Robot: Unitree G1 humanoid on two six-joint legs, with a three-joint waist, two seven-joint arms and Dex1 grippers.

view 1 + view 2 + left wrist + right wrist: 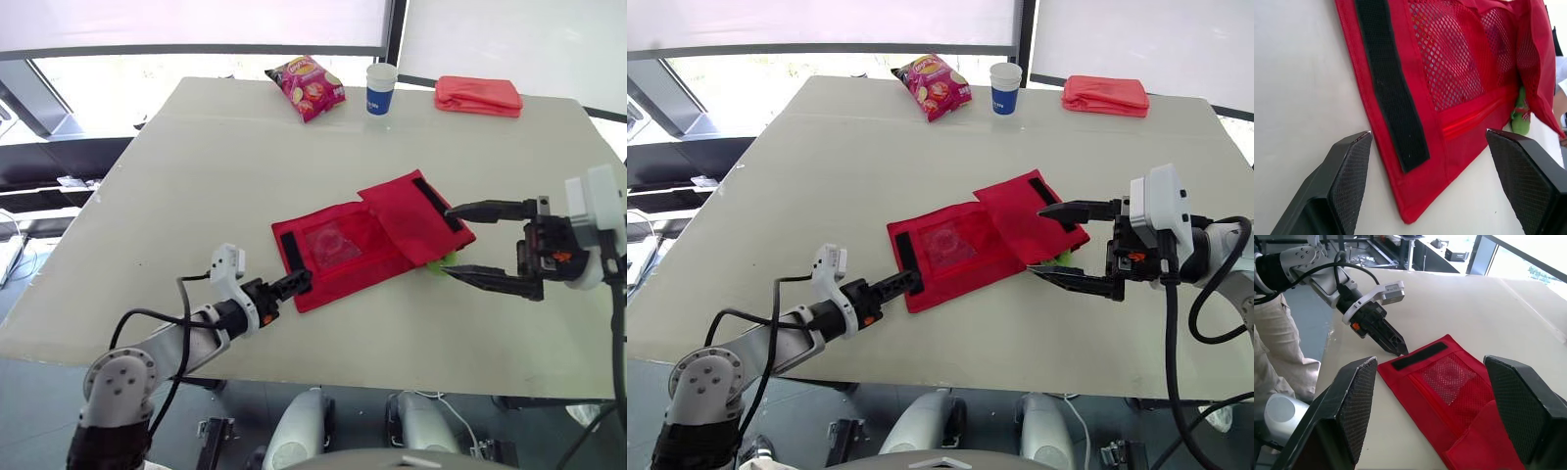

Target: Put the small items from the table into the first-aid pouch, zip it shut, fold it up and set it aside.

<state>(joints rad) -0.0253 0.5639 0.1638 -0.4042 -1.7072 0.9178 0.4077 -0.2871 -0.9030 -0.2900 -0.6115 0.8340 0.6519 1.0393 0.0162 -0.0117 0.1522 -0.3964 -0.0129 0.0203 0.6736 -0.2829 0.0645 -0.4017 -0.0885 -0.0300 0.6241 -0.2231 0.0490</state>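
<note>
The red first-aid pouch (pixel 338 250) lies unfolded on the table (pixel 196 176), mesh pocket up, with black velcro strips at both ends. Its right flap (pixel 411 220) is folded partly over the middle. A small green item (pixel 438 262) peeks out from under that flap's near edge. My left gripper (pixel 294 282) is open, low on the table, with the pouch's near-left corner (pixel 1410 205) between its fingers. My right gripper (pixel 448 240) is open beside the flap's right edge, one finger above the flap and one by the green item. Something clear sits inside the mesh pocket (pixel 1449 377).
At the table's far edge lie a pink snack bag (pixel 306 86), a blue-and-white paper cup (pixel 381 88) and a folded coral-red cloth (pixel 478 95). A person's beige trouser leg (pixel 1273 352) stands beyond the table's near-left side.
</note>
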